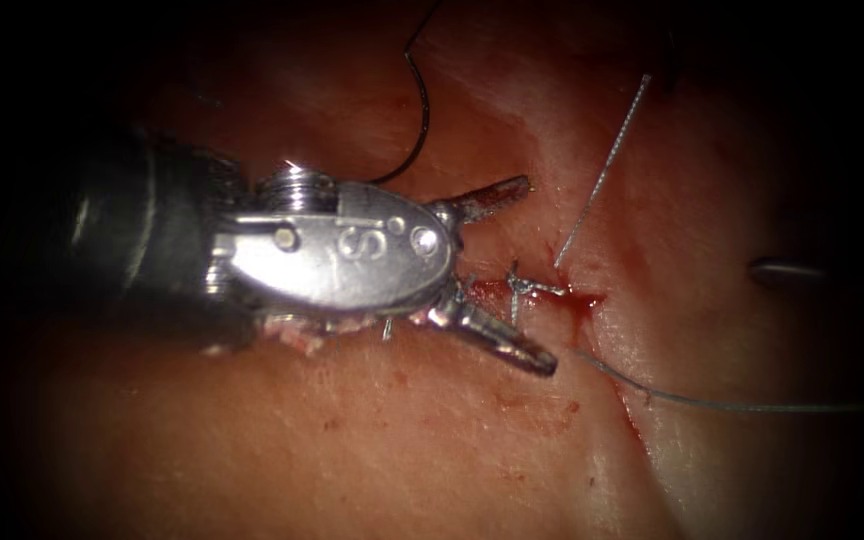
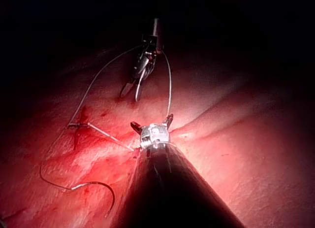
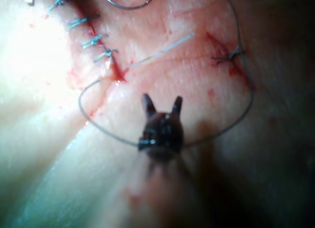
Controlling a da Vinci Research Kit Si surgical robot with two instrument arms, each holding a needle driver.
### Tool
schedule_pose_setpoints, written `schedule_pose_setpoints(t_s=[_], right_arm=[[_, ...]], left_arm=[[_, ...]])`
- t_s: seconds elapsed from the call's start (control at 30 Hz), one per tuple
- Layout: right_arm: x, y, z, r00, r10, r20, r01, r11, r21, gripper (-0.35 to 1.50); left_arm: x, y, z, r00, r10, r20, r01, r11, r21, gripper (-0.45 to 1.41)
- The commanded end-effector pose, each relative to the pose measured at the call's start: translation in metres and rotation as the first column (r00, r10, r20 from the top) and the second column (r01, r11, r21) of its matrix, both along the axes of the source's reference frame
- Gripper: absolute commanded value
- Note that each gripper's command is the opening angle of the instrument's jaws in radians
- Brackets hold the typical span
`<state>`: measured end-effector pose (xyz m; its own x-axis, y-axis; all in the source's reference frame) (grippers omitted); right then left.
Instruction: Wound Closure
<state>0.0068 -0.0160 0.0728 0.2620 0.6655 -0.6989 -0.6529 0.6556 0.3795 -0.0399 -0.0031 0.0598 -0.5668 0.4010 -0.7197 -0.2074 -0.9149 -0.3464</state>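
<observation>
My left tool (image 1: 537,275) lies over the tissue (image 1: 372,450) left of the cut (image 1: 592,300), jaws spread wide and holding nothing. Just past its tips, a knotted stitch (image 1: 522,286) sits on the cut. A pale thread tail (image 1: 602,170) rises from the tissue beside the cut, apart from the stitch, and another strand (image 1: 712,402) runs off right. The curved needle (image 1: 420,110) lies free on the tissue's surface beyond the left tool; the left wrist view shows this needle (image 2: 101,186) too. My right tool (image 1: 787,270) is far right; its jaws (image 3: 161,104) stand open and empty, with a thread loop (image 3: 93,114) passing beneath them.
Red fluid (image 1: 582,300) pools at the cut beside the stitch. Several earlier stitches (image 3: 86,33) cross the cut in the right wrist view. In the left wrist view, the right tool (image 2: 142,65) sits beyond my left jaws (image 2: 152,123), with thread arcing past it.
</observation>
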Motion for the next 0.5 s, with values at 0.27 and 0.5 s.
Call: schedule_pose_setpoints(t_s=[0.27, 0.5], right_arm=[[0.0011, -0.0009, 0.0010, 1.000, -0.017, 0.015, 0.017, 1.000, 0.006, 1.33], [0.0022, -0.0014, 0.0014, 1.000, -0.026, 0.016, 0.026, 1.000, 0.009, 1.33]], left_arm=[[-0.0069, -0.0042, 0.0006, 0.995, 0.026, -0.094, -0.027, 1.000, -0.008, 0.69], [-0.0089, -0.0064, 0.0030, 0.993, 0.025, -0.111, -0.030, 0.999, -0.043, 0.64]])
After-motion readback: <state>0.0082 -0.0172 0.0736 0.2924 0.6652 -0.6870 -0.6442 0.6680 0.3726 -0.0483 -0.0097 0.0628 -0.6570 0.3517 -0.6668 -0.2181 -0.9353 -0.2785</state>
